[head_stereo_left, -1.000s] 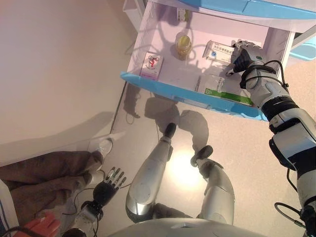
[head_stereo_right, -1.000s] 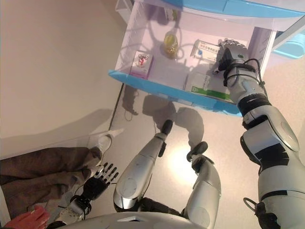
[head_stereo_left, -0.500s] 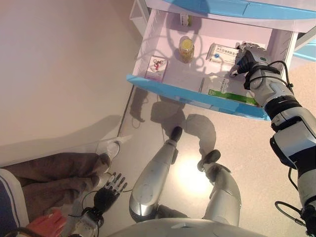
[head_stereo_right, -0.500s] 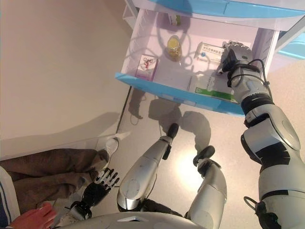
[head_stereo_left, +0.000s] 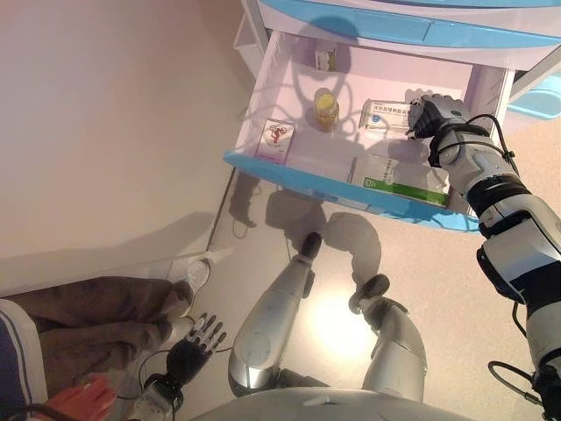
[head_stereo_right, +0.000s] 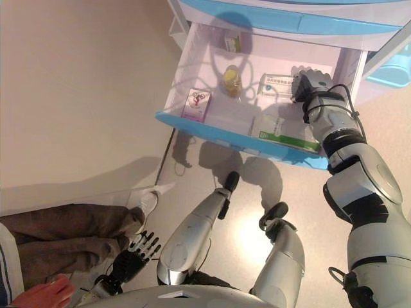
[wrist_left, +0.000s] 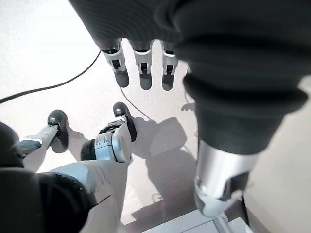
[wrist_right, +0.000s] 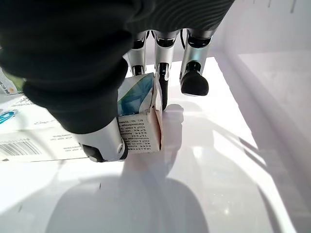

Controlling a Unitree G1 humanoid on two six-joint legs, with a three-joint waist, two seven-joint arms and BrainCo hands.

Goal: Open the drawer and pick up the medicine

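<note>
The blue-fronted drawer [head_stereo_left: 351,190] stands pulled open. At its back right lies a white and blue medicine box [head_stereo_left: 384,114]. My right hand [head_stereo_left: 431,114] is at that box's right end. In the right wrist view the box [wrist_right: 138,121] sits pinched between my thumb [wrist_right: 104,143] and fingers [wrist_right: 163,82], still resting on the drawer floor. My left hand [head_stereo_left: 195,345] hangs well above the floor, far from the drawer, with straight fingers [wrist_left: 141,68] and nothing in it.
The drawer also holds a large green and white box [head_stereo_left: 403,175] at the front right, a yellow bottle [head_stereo_left: 325,107], a pink box [head_stereo_left: 276,140] and a small box [head_stereo_left: 324,59] at the back. A person's legs [head_stereo_left: 88,316] and white shoe [head_stereo_left: 197,270] are beside my left hand.
The whole view has shifted. My right hand has closed on the end of the white and blue box.
</note>
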